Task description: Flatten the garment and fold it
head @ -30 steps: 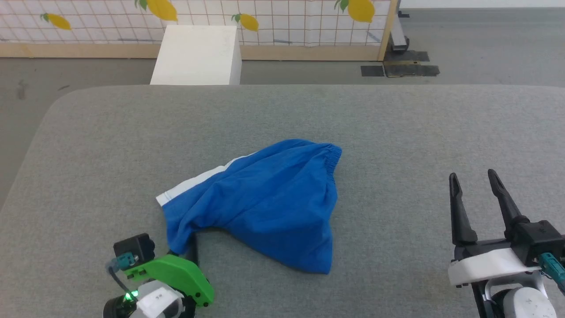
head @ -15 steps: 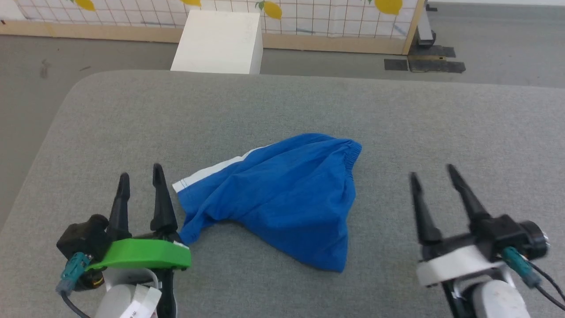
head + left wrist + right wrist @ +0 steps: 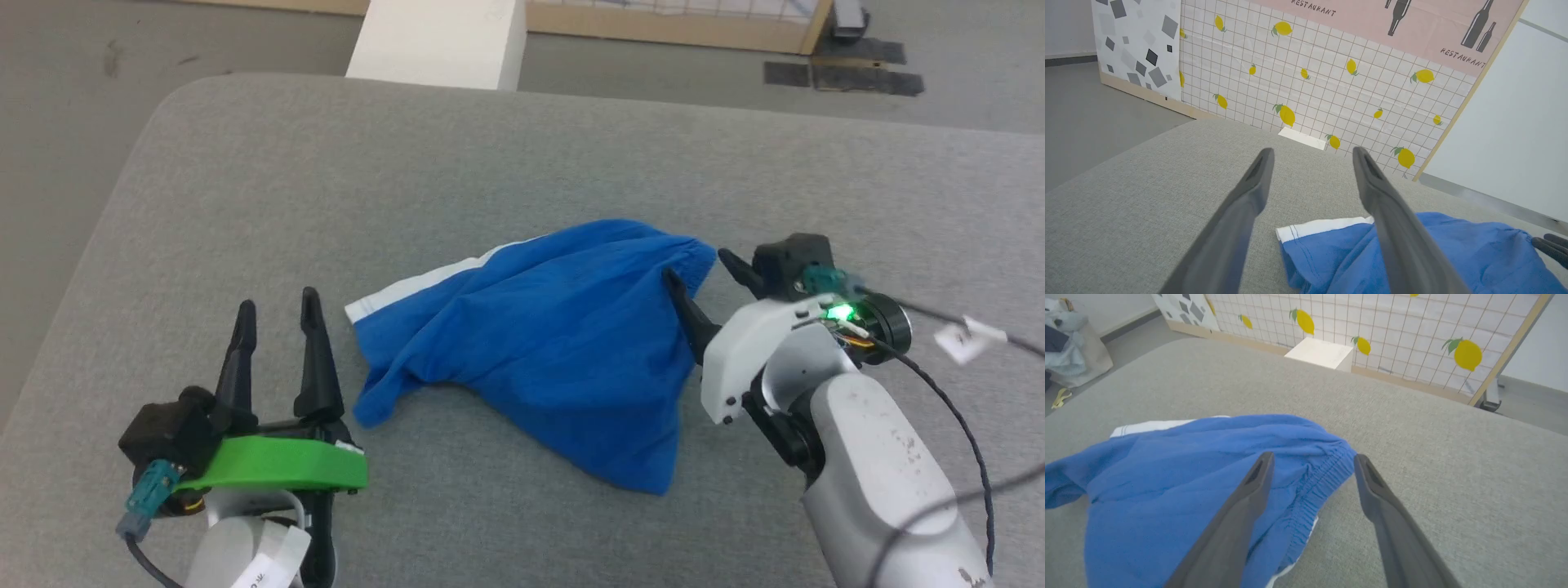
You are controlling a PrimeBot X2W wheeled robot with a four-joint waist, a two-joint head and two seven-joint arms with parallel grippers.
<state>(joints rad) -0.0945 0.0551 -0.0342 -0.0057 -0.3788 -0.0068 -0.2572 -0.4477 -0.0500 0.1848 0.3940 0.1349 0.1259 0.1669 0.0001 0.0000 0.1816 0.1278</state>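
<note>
Garment spot: the garment (image 3: pixel 539 351) sits bunched up around the middle of the grey pad (image 3: pixel 269 180), not flat at all, 1 loose heap with a pointy corner toward 5 o'clock.
Head view extras: you get both arms at once here, left gripper (image 3: pixel 277 300) at 8 o'clock of the heap, right gripper (image 3: pixel 696 265) at 2 o'clock of it, plus a green light (image 3: pixel 834 312) on the right wrist.
Left wrist extras: lemon-print grid screen (image 3: pixel 1331 81) with RESTAURANT lettering and bottle shapes up top, and the white hem trim (image 3: pixel 1327 226) showing between its 2 fingers (image 3: pixel 1241 212).
Right wrist extras: close look at the gathered waistband (image 3: pixel 1318 486), a white box (image 3: pixel 1323 353) at 12 o'clock past the pad, and a bag of clothes (image 3: pixel 1069 343) at 10 o'clock.
Textures: pad is fuzzy woven grey with rounded corners; shorts are soft, wrinkly blue cloth with a white stripe along 1 side; fingers are long, dark and tapered.
Left gripper: fingers spread wide, nothing between them, parked just beside the hem end of the shorts.
Right gripper: fingers spread too, straddling the waistband corner, 1 over the blue cloth and 1 outside it; can't tell if they actually touch it.
</note>
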